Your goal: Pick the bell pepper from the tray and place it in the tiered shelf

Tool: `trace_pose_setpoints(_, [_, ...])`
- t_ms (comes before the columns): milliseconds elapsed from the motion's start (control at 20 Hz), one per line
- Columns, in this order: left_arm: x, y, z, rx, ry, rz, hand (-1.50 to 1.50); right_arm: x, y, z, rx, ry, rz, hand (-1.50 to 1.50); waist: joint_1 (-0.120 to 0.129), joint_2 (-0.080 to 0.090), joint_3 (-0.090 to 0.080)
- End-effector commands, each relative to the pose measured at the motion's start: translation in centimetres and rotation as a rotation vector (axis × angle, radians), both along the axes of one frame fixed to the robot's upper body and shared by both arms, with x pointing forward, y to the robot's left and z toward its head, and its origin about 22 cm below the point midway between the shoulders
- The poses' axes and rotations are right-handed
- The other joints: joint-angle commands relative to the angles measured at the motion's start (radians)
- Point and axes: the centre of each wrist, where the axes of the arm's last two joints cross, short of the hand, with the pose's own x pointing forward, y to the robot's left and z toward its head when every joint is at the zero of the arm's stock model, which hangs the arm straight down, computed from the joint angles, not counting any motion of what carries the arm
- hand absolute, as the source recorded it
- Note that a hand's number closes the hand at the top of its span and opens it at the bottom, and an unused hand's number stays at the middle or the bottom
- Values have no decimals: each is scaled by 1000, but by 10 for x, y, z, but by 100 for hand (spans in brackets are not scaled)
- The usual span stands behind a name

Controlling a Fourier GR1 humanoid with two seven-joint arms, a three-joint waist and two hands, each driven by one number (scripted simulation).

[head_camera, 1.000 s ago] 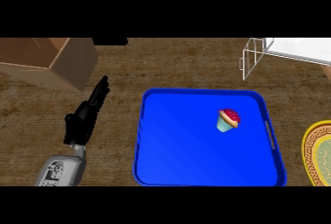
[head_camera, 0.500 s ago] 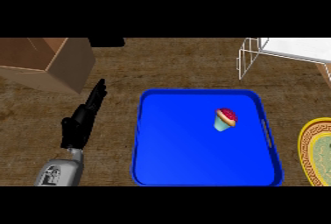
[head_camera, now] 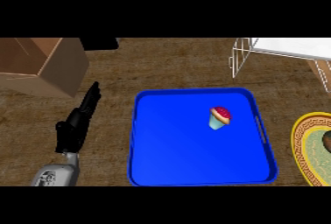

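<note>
— Left hand [head_camera: 77, 120], item one: pose?
— Black, fingers straight and together, pointing up the view; holds nothing. Grey forearm [head_camera: 57, 174] enters from the lower edge, left of the tray, apart from it.
— Right hand?
— Not in sight.
— Bell pepper [head_camera: 220, 117]?
— Lying on the blue tray [head_camera: 168, 144], in its upper right part, red end up, pale green end down.
— Tiered shelf [head_camera: 284, 50]?
— White wire frame, top right corner, beyond the tray.
— Other entries on the brown worktop [head_camera: 168, 65]?
— Cardboard box [head_camera: 42, 65], top left; yellow-rimmed plate [head_camera: 304, 148], right edge.
</note>
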Motion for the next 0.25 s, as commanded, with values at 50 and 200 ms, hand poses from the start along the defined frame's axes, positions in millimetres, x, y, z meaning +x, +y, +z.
trace_pose_setpoints(50, [4, 8, 9, -3, 2, 11, 0, -59, -20, -7, -22, 106, 45, -150, -13, -1, 1])
trace_pose_setpoints(200, [-11, -5, -2, 2, -14, 6, 0, -102, -33, -13, -1, 67, 64, -150, -10, -1, 1])
